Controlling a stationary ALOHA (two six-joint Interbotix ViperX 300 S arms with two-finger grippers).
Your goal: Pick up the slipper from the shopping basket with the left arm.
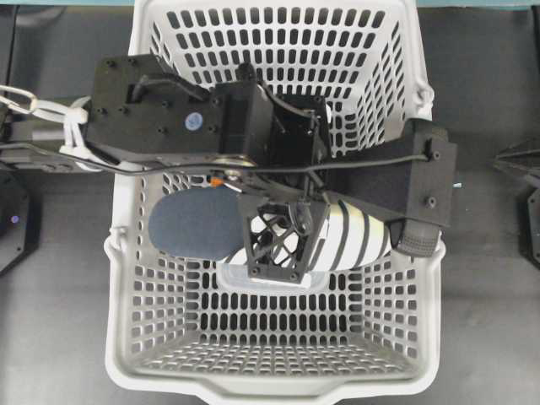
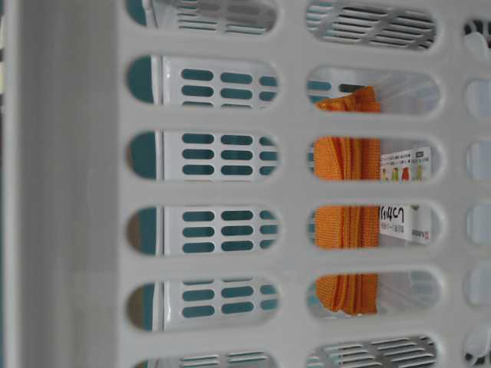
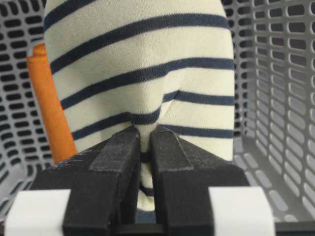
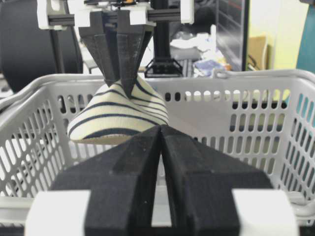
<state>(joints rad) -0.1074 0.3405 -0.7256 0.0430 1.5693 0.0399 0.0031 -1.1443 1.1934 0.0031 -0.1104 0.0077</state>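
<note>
The slipper (image 1: 354,238), cream with navy stripes and a dark navy insole (image 1: 198,224), hangs lengthwise inside the light grey shopping basket (image 1: 126,337), lifted off its floor. My left gripper (image 1: 283,245) on the black left arm (image 1: 152,110) points down and is shut on a pinched fold of the slipper's striped upper (image 3: 147,59). The fabric is squeezed between the pads (image 3: 118,147). In the right wrist view the slipper (image 4: 118,115) dangles from the left gripper (image 4: 120,83) in front of the far basket wall. My right gripper (image 4: 160,129) is shut and empty, outside the basket.
A folded orange cloth (image 3: 49,108) stands in a clear plastic container with a printed label below the slipper; the table-level view shows the cloth (image 2: 349,230) through the slots. Slotted walls (image 3: 275,73) enclose the slipper on all sides. Dark table surrounds the basket.
</note>
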